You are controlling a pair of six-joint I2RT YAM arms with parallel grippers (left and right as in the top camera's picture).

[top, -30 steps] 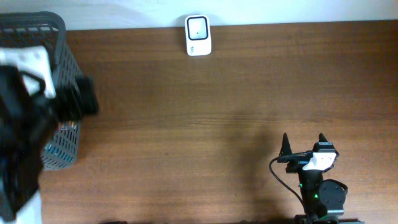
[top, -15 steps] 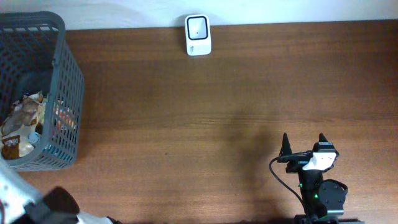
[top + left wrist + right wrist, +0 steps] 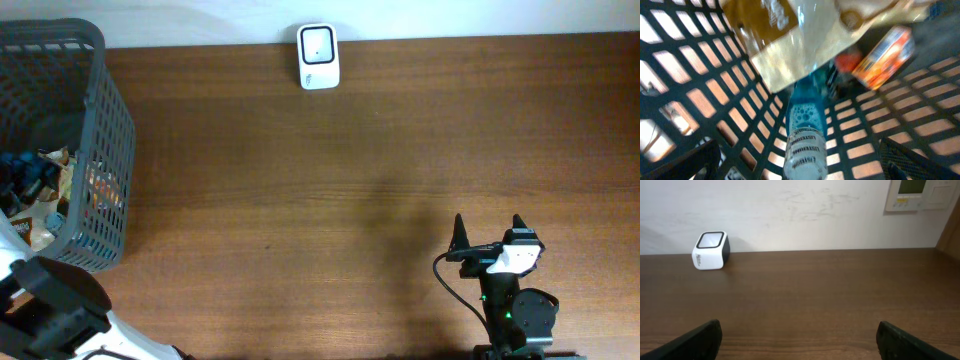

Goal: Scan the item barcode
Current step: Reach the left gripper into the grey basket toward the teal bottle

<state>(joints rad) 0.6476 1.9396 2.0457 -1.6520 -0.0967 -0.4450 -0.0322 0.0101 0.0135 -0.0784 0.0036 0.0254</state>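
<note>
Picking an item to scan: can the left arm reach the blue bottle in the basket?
Probably yes: its jaws stand open over the bottle; only a bag covers its far end.

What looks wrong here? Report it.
Nothing stands out. The scanner sits square at the table's far edge. In the basket, the bottle lies partly under a bag beside an orange pack: jumbled, but nothing spilled or broken.

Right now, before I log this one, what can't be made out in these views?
- Barcodes, left wrist: none visible on the bag, bottle or orange pack; all are blurred, and the bag overlaps the bottle.
- Contents of the basket, overhead: mostly hidden by its mesh wall and the left edge.
- Print on the scanner, overhead and right wrist: too small.
</note>
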